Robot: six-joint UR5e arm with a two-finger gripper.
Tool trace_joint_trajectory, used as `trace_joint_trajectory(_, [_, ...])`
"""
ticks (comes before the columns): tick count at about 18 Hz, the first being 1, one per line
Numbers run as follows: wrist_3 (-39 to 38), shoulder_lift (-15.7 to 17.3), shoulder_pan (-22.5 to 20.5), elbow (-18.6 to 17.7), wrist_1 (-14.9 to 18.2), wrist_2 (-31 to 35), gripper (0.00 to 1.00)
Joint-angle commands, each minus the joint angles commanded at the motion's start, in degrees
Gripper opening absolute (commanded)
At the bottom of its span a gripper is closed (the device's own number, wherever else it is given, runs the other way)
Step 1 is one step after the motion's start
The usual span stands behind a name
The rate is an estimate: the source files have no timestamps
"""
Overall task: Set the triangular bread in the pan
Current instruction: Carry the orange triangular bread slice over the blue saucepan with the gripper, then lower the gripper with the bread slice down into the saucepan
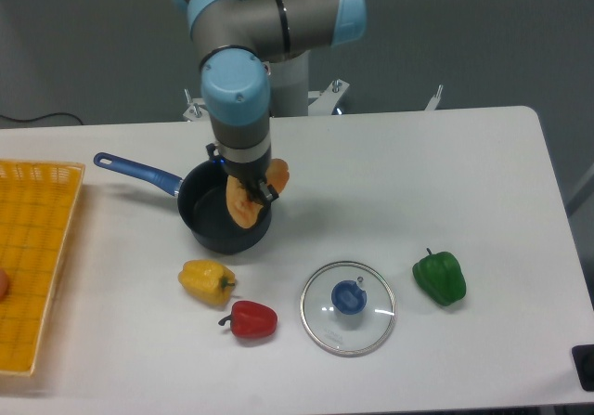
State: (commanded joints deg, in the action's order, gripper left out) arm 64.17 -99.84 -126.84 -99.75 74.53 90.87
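My gripper (249,195) is clamped on the bread (245,203), which hangs on edge from my fingers with its long axis running roughly level, one rounded corner pointing at the pot below and a bit of crust poking out on the far side of my wrist. The one thing that matters now is where the pan (208,213) sits from my hand: its open mouth is directly under me and slightly toward the side where its blue handle runs off, so the bread hangs over the near part of the bowl, close to the rim on the side away from the handle. I judge the lower corner to be about level with the rim or just inside it (from this single high view I cannot tell how deep). If I let go here it should drop inside, though it may tip against the wall; a small shift toward the handle side would centre it. The yellow pepper (207,280) lies in front of the pan, apart from my hand, and plays no part
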Motion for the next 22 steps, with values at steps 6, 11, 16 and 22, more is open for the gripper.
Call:
trace_joint_trajectory(6, [-4.5, -3.2, 4.5, -0.2, -1.6, 3.5, 0.03])
trace_joint_trajectory(11, [-4.9, -4.0, 5.5, -0.9, -2.4, 3.6, 0.04])
trace_joint_trajectory(16, [-5.2, -4.7, 5.9, -2.2, -2.8, 4.2, 0.04])
trace_joint_trajectory(22, [-5.2, -5.1, 6.1, -4.5, -5.4, 5.8, 0.04])
